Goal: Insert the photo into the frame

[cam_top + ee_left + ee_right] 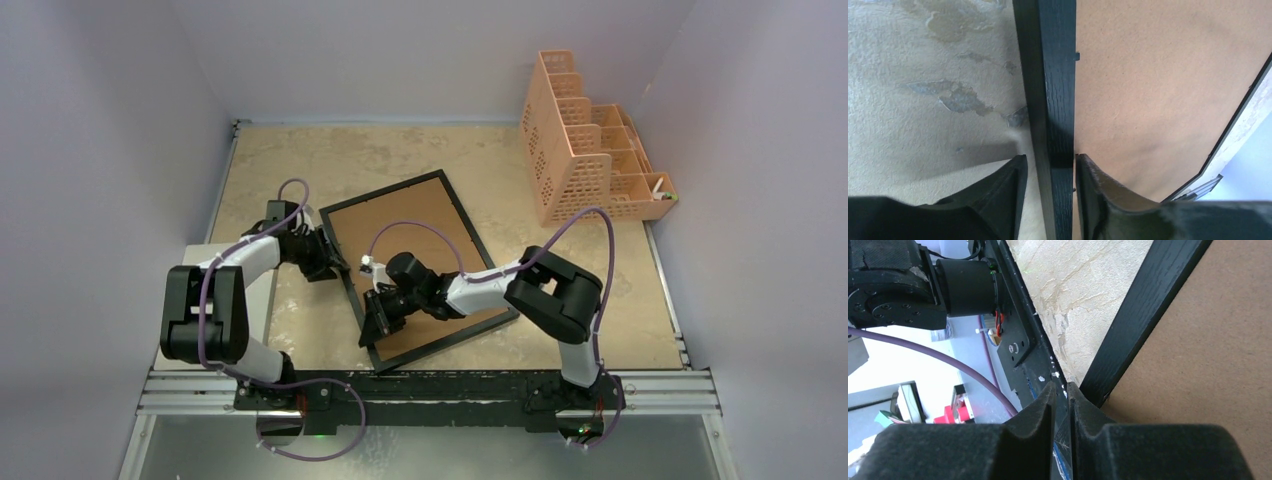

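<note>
The frame point(470, 228) lies back-up in the middle of the table, its brown board point(405, 215) facing me inside thin black rails. The photo is out of view. My left gripper point(335, 262) is at the frame's left long rail. In the left wrist view it point(1050, 159) is open and straddles the black rail point(1053, 95): one finger rests against the rail's inner side, the other stands off with a gap. My right gripper point(380, 312) is low on the same side, near the corner. Its fingers point(1062, 386) leave only a thin slit beside the rail point(1143, 305); nothing shows plainly between them.
A peach mesh organizer point(585, 150) stands at the back right. A pale flat panel point(262, 300) lies under the left arm at the table's left edge. The black mounting rail point(430, 395) runs along the near edge. Walls close in on three sides.
</note>
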`<state>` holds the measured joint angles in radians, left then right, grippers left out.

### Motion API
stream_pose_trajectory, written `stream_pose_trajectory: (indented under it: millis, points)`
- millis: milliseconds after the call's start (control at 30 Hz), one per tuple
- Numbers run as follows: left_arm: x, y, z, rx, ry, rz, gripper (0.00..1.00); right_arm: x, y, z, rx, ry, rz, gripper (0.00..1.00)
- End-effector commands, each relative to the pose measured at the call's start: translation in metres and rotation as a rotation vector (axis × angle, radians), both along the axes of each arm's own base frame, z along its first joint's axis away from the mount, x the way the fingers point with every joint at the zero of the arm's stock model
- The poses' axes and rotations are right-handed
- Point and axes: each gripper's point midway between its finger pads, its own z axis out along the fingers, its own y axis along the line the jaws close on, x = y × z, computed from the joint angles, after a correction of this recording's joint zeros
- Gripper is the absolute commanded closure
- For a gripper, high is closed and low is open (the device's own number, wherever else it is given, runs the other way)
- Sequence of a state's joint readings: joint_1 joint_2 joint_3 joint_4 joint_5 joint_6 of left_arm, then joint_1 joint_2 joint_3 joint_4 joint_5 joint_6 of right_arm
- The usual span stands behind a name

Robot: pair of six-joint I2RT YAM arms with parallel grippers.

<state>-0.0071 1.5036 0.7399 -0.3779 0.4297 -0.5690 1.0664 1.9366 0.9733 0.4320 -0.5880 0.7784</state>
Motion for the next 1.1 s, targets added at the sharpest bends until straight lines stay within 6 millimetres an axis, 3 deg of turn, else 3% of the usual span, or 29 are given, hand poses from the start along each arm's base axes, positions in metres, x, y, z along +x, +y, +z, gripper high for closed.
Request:
stream_pose_trajectory:
  millis: [0, 100, 300, 667, 733, 900, 1000, 1067]
  points:
    - [0.006, -0.002, -0.003, -0.013, -0.023, 0.01, 0.63, 0.01, -0.014, -0.03, -0.129, 0.028, -0.092, 0.84]
    - [0.003, 0.004, -0.012, 0.026, 0.011, 0.018, 0.73, 0.018, -0.024, -0.038, -0.16, 0.039, -0.129, 0.86]
    - [-0.003, 0.013, -0.027, 0.081, 0.083, 0.037, 0.84, 0.033, -0.04, -0.043, -0.174, 0.051, -0.183, 0.87]
    - [-0.01, 0.022, -0.041, 0.138, 0.15, 0.028, 0.88, 0.035, -0.057, -0.064, -0.229, 0.074, -0.179, 0.87]
    - [-0.009, 0.021, -0.039, 0.133, 0.145, 0.028, 0.89, 0.034, -0.054, -0.056, -0.19, 0.064, -0.165, 0.87]
    - [-0.01, 0.022, -0.039, 0.136, 0.148, 0.023, 0.9, 0.034, -0.034, -0.011, -0.009, 0.043, -0.123, 0.88]
    - [-0.011, 0.022, -0.04, 0.136, 0.153, 0.018, 0.9, 0.032, -0.023, 0.012, 0.115, 0.049, -0.096, 0.93]
    - [-0.012, 0.022, -0.04, 0.136, 0.153, 0.019, 0.9, 0.031, -0.02, 0.016, 0.138, 0.05, -0.089, 0.95]
